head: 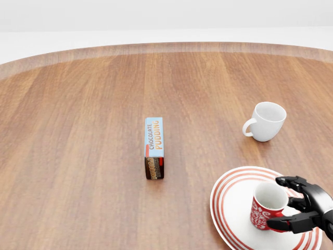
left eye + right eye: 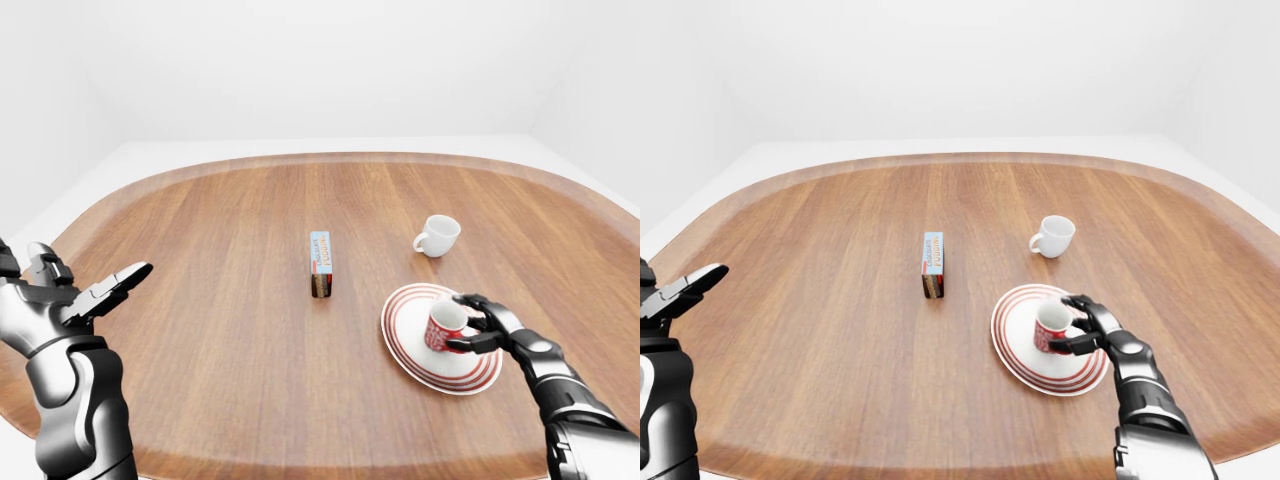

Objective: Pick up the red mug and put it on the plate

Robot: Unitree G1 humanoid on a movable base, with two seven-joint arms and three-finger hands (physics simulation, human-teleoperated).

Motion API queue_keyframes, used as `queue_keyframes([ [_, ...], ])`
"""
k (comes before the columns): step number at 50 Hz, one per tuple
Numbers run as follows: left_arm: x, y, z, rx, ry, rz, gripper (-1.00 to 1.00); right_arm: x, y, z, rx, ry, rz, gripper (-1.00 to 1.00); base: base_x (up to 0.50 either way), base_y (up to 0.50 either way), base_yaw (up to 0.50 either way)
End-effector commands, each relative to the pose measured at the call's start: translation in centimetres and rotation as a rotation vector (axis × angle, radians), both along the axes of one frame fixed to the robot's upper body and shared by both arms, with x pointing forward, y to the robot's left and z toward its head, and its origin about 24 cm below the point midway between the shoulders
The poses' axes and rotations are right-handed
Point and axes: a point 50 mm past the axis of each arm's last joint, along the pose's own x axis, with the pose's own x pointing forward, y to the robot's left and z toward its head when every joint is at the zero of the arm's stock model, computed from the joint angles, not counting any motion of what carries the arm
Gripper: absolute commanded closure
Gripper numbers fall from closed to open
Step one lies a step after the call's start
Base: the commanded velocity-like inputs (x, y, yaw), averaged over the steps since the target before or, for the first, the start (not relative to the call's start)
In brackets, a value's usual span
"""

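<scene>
The red mug [image 1: 266, 207], white inside with a patterned red wall, stands on the white plate with red rings [image 1: 231, 200] at the lower right of the head view. My right hand [image 1: 283, 204] reaches in from the right, and its dark fingers [image 1: 291, 183] and thumb close round the mug's right side. My left hand [image 2: 95, 275] is open and empty, raised at the left edge of the left-eye view, far from the mug.
A white mug [image 1: 266, 121] stands above the plate, handle to the left. A chocolate pudding box [image 1: 154, 148] lies near the middle of the oval wooden table [image 1: 78, 130]. White walls and floor surround the table.
</scene>
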Motion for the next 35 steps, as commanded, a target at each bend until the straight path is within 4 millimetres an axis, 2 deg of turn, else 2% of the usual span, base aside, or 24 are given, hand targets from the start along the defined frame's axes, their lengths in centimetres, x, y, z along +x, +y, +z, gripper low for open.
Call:
queue_keyframes([
  [1, 0.0, 0.0, 0.0, 0.0, 0.0, 0.0, -1.0, 0.2, -0.2, 0.3, 0.024, -0.022, -0.02, -1.0, 0.0, 0.0, 0.0],
  [11, 0.0, 0.0, 0.0, 0.0, 0.0, 0.0, -1.0, 0.6, -0.6, 1.5, 0.026, -0.073, -0.012, -1.0, 0.0, 0.0, 0.0],
  [20, 0.0, 0.0, 0.0, -0.001, 0.002, 0.001, -1.0, 1.1, -1.0, 5.1, 0.012, -0.178, 0.004, -1.0, 0.0, 0.0, 0.0],
  [25, 0.0, 0.0, 0.0, 0.0, -0.001, 0.001, -1.0, 1.3, -0.9, 5.8, -0.001, -0.211, 0.018, -1.0, 0.0, 0.0, 0.0],
  [28, -0.1, 0.0, 0.0, -0.001, -0.002, 0.002, -1.0, 1.4, -0.9, 7.1, -0.017, -0.267, 0.035, -1.0, 0.0, 0.0, 0.0],
  [31, -0.1, 0.0, 0.1, 0.001, -0.004, 0.002, -1.0, 1.2, -0.6, 10.0, -0.058, -0.39, 0.086, -1.0, 0.0, 0.0, 0.0],
  [35, -0.1, 0.0, 0.0, 0.0, -0.003, 0.001, -1.0, 1.0, -0.1, 12.3, -0.109, -0.478, 0.129, -1.0, 0.0, 0.0, 0.0],
])
